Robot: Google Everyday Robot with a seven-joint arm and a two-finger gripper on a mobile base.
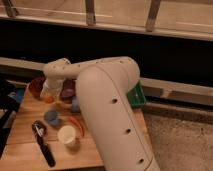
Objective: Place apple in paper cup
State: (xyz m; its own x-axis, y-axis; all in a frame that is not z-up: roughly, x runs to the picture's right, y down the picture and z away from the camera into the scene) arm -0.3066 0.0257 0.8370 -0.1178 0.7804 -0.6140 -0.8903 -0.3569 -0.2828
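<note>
Gripper (48, 95) is over the table's (20, 142) back left, fingers shut, down at the apple (48, 99) (just beside the purple bowl (68, 90)); hold unclear. Paper cup (66, 135) stands upright near the front edge, well apart.

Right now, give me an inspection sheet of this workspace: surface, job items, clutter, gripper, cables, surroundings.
Surface: wooden table, crowded.
Job's things: apple toward the table's back left, just under the gripper; paper cup upright near the front, looks empty.
Clutter: blue cup, purple bowl, brown bowl, red curved item, black tool, green tray.
Gripper: gripper shut, down at the apple; hold unclear.
Cables: nothing seen.
Surroundings: railing behind, speckled floor at right.
</note>
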